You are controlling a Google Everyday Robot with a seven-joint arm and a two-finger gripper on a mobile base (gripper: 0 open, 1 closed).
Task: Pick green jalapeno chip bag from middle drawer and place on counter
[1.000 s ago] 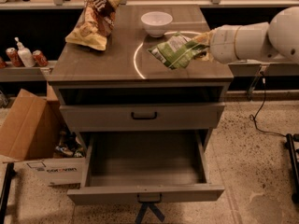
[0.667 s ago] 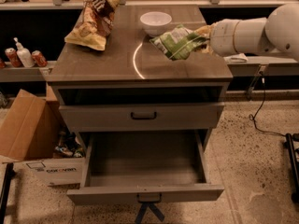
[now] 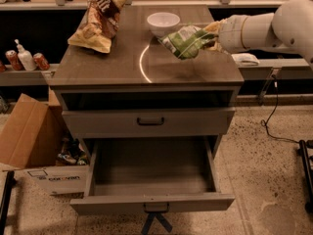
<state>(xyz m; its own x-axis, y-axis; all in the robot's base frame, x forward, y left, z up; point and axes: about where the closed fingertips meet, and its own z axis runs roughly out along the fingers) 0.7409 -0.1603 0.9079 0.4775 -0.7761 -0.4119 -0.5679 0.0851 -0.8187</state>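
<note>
The green jalapeno chip bag (image 3: 185,41), crumpled green and white, hangs just above the counter (image 3: 117,65), in front of the white bowl. My gripper (image 3: 209,37) reaches in from the right on a white arm and is opening at the bag's right end. The middle drawer (image 3: 151,180) stands pulled open at the bottom of the cabinet, and its inside shows empty. A thin bright arc (image 3: 142,62) marks the counter just left of the bag.
A white bowl (image 3: 163,22) sits at the counter's back middle. A larger brown-and-yellow chip bag (image 3: 98,21) lies at the back left. The drawer above (image 3: 149,122) is shut. A cardboard box (image 3: 29,141) stands on the floor left, with cans (image 3: 24,60) on a low shelf.
My gripper has carried the green bag a little farther back over the counter, toward the white bowl. The drawer and other objects have not moved.
</note>
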